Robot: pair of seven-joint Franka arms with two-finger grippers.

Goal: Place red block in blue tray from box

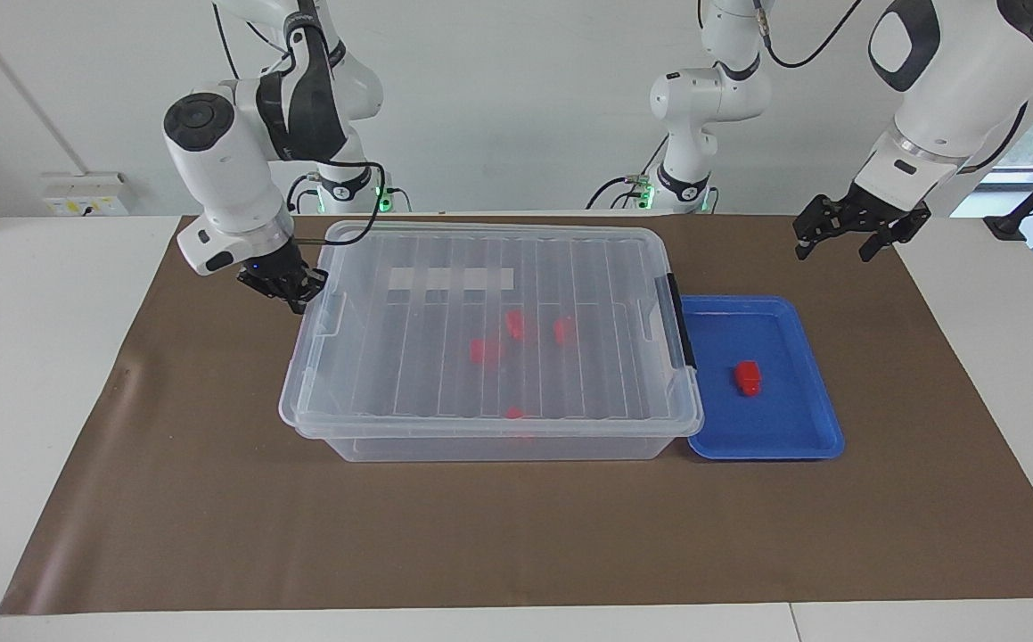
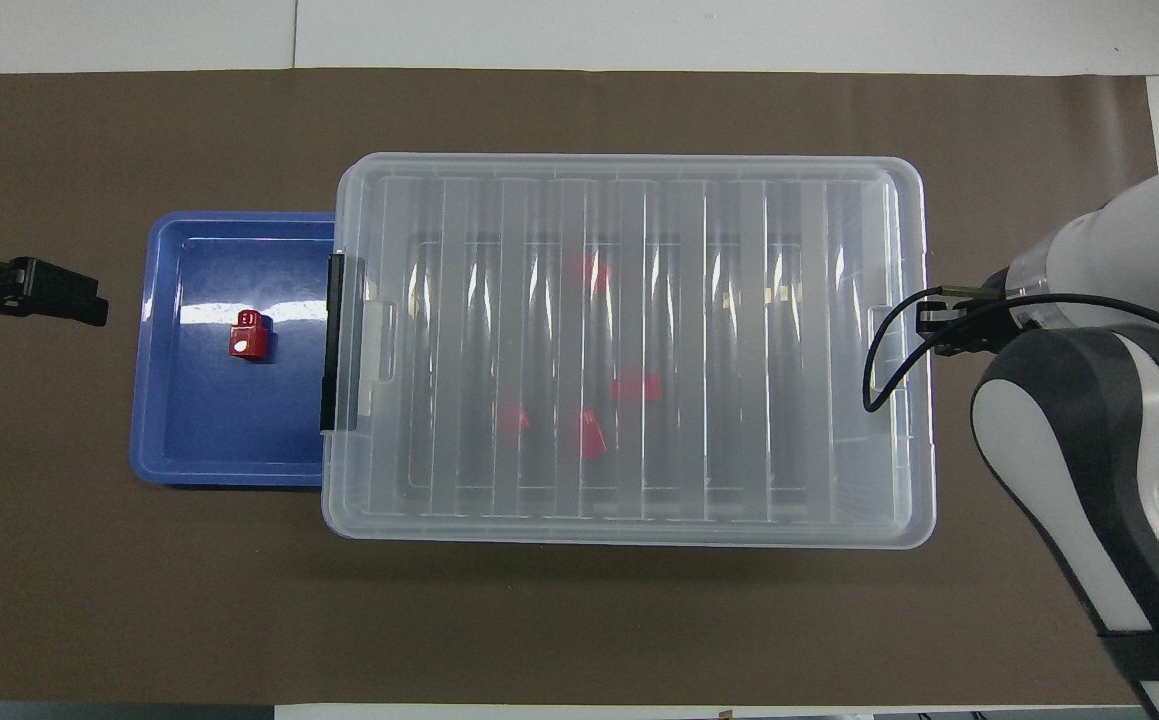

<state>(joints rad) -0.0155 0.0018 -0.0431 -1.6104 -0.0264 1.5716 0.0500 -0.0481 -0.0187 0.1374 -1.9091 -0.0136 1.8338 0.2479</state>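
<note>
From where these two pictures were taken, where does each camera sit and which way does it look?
Facing view: high across the table, looking at the robots; shows both arms in part, the right hand shut at the box end, the left hand open, raised near the blue tray.
Overhead view: high above the robots' end, looking steeply down; shows only the left hand's tip and the right forearm.
Shared: box, blue tray, the red block in the tray, half a turn apart.
</note>
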